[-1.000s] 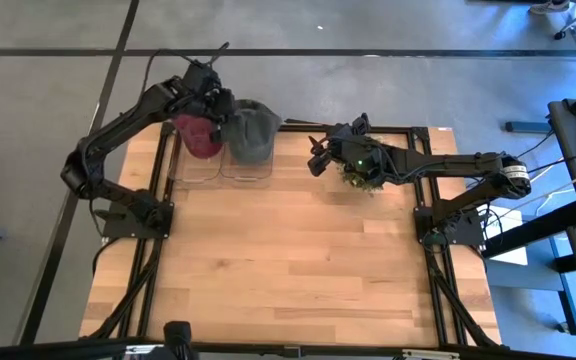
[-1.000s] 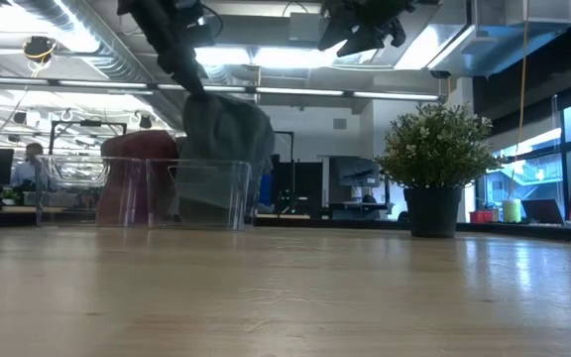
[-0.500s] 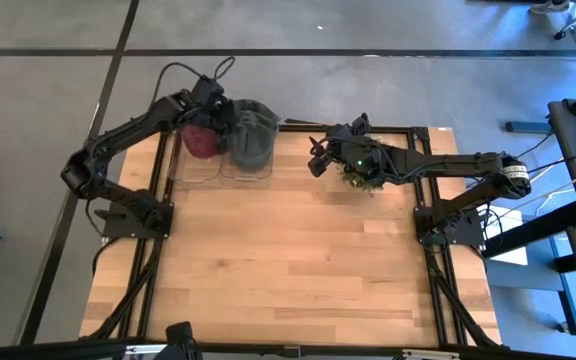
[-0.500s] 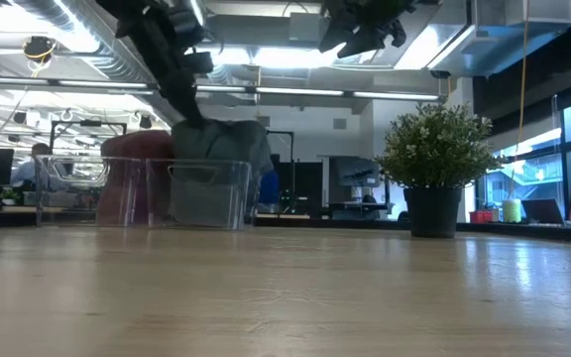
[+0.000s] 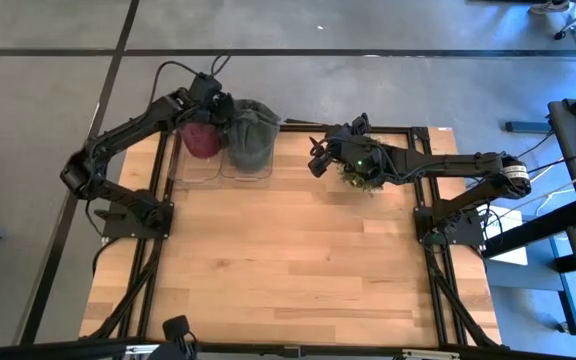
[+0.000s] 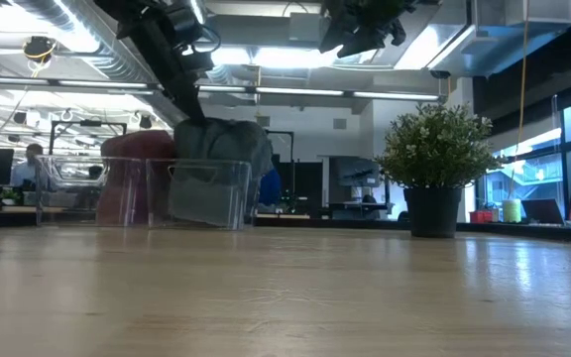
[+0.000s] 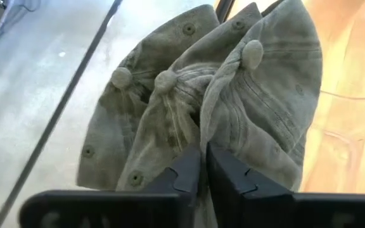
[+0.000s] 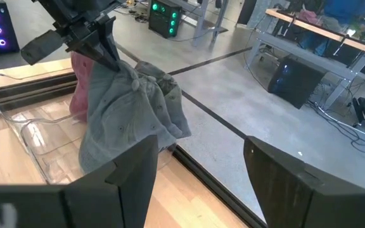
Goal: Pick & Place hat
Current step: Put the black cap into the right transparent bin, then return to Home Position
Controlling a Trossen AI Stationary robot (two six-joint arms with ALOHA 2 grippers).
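Observation:
A bunch of grey-green caps (image 5: 251,135) (image 6: 221,164) (image 7: 246,107) hangs from my left gripper (image 5: 226,112) (image 6: 194,114) (image 7: 203,171), which is shut on them. Their lower part sits inside a clear plastic bin (image 5: 248,177) (image 6: 206,203) at the table's far left. The right wrist view shows the same caps (image 8: 132,114) over the bin. My right gripper (image 5: 315,160) (image 8: 198,183) hangs open in the air, right of the bin and apart from it. My left gripper pinches the caps' crown cloth (image 7: 198,136) between its two shut fingers, a little below the top buttons. It comes from above, slanting down. How many caps lie between the fingers I cannot tell. The caps hang below the fingers, and their lower part is in the bin.
A second clear bin (image 5: 193,170) to the left holds maroon caps (image 5: 200,140) (image 6: 132,174) (image 8: 81,88). A potted plant (image 5: 363,180) (image 6: 434,149) stands at the far edge under the right arm. Bare wood fills the table's middle and near side.
My left gripper has moved down over the bin, still shut. The grey-green caps have sunk with it, and their lower part has gone deeper into the clear bin. The right arm has kept still.

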